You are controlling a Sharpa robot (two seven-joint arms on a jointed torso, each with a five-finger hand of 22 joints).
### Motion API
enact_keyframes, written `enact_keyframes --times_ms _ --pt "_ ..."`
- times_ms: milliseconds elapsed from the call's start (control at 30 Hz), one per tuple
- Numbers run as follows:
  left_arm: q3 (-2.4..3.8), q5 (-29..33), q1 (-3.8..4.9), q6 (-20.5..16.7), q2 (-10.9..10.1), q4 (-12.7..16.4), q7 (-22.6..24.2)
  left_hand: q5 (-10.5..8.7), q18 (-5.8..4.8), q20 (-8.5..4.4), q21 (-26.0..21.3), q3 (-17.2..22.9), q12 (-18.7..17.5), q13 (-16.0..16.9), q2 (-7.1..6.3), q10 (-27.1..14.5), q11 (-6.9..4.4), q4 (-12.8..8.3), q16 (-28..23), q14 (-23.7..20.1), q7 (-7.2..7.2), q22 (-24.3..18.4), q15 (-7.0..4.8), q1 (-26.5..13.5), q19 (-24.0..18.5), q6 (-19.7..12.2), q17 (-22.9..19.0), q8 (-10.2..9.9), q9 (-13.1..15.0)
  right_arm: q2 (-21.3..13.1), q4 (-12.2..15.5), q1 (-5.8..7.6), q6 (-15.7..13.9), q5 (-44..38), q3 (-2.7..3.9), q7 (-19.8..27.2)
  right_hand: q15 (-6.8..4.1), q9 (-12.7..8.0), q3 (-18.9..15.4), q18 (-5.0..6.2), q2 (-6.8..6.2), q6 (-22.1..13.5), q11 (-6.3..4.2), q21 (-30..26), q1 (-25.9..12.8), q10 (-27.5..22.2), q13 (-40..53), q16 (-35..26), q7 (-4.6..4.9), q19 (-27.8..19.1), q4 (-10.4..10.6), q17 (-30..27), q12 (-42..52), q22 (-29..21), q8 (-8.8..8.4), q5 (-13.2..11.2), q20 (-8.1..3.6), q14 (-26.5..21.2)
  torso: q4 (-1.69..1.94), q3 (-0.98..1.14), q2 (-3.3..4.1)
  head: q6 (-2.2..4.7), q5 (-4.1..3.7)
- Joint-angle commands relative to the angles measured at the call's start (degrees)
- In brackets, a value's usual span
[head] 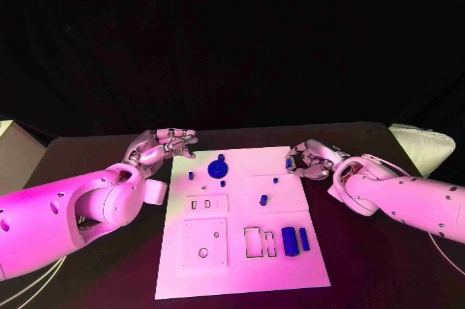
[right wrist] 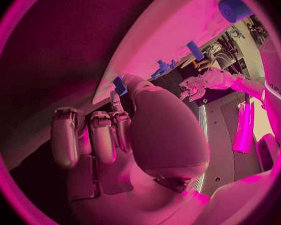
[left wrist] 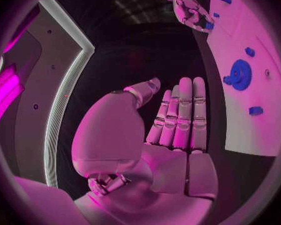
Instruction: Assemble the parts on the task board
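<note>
Several parts: blue, on the board (head: 242,255), including a gear (head: 218,168) and two upright blocks (head: 296,240).
Board: mid-table (head: 368,282).
Right robot hand (head: 308,161): pinches a blue part (head: 289,162) at the board's far right edge.
Left robot hand (head: 162,145): fingers straight, holding nothing, beside the board's far left corner.

no readable text, labels, numbers or signs except "Sharpa" on the robot's body

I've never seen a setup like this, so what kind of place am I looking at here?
Most likely a robotics lab or test bench. A white task board with small blue parts lies on a black table against a dark backdrop, and a left hand and right hand flank it.
</note>
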Motion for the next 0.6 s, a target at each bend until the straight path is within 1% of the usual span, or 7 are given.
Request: enact_keyframes --times_ms 33,167,367,500,600 --pt "0.04 0.1 0.01 1.1 0.0 0.1 0.2 0.17 0.62 -0.01 0.4 0.4 0.0 0.0 0.71 -0.4 0.15 0.0 0.2 -0.3 0.26 0.1 0.13 0.0 -0.2 0.1 -0.1 0.2 0.1 0.1 -0.1 -0.07 0.2 -0.7 -0.01 -0.1 -0.26 0.2 0.7 0.39 0.48 1.0 -0.29 0.3 0.1 2.9 12.2 0.0 -0.27 1.8 0.0 13.3 0.4 8.2 0.66 -0.2 0.06 5.5 -0.01 0.00 -0.03 -0.07 0.01" --pt "0.04 0.1 0.01 1.1 0.0 0.1 0.1 0.17 0.62 -0.01 0.4 0.4 0.0 0.0 0.71 -0.4 0.15 0.0 0.2 -0.3 0.26 0.1 0.13 0.0 -0.2 0.1 -0.1 0.2 0.1 0.2 -0.1 -0.07 0.2 -0.8 -0.01 -0.1 -0.99 0.9 2.0 0.33 0.94 3.3 -1.17 0.5 0.3 3.1 12.4 0.1 -1.29 2.0 -0.5 13.4 0.6 8.4 2.41 -0.5 -0.56 5.5 -0.03 0.02 0.00 -0.10 -0.01" --pt "0.04 0.1 0.01 1.0 0.0 0.1 0.0 0.17 0.62 -0.01 0.4 0.4 0.0 0.0 0.71 -0.4 0.15 0.0 0.2 -0.3 0.26 0.1 0.13 0.0 -0.2 0.1 -0.1 0.2 0.1 0.2 0.1 -0.07 -0.3 -0.8 -0.01 0.2 -1.62 1.4 3.0 0.22 1.21 4.7 -1.84 0.9 0.4 3.5 12.7 0.1 -2.04 2.2 -1.0 13.5 1.0 8.8 3.84 -0.8 -1.15 5.6 -0.06 0.05 0.02 -0.16 -0.03" --pt "0.04 0.0 0.01 1.0 0.0 0.2 0.0 0.17 0.62 -0.01 0.4 0.4 0.0 0.0 0.71 -0.4 0.15 0.0 0.2 -0.3 0.26 0.1 0.13 0.0 -0.2 0.1 -0.1 0.2 0.1 0.3 0.3 -0.07 -1.0 -0.8 -0.01 0.2 -1.97 1.8 3.6 0.13 1.36 5.2 -2.19 1.2 0.3 3.8 12.9 0.2 -2.43 2.4 -1.3 13.7 1.2 9.1 4.67 -1.4 -1.48 5.6 0.01 0.04 0.04 -0.22 -0.05" --pt "0.04 0.0 0.01 1.1 0.0 0.2 0.0 0.17 0.62 -0.01 0.4 0.4 0.0 0.0 0.71 -0.4 0.15 0.0 0.2 -0.3 0.26 0.1 0.13 0.0 -0.2 0.1 -0.1 0.2 0.1 0.3 0.4 -0.07 -2.1 -0.8 -0.01 -0.1 -2.29 2.2 4.6 0.06 1.74 5.5 -2.54 1.4 0.1 3.9 13.0 0.2 -2.79 2.5 -1.7 13.7 1.4 9.4 5.51 -2.8 -1.82 5.6 0.02 0.03 0.03 -0.22 -0.07"
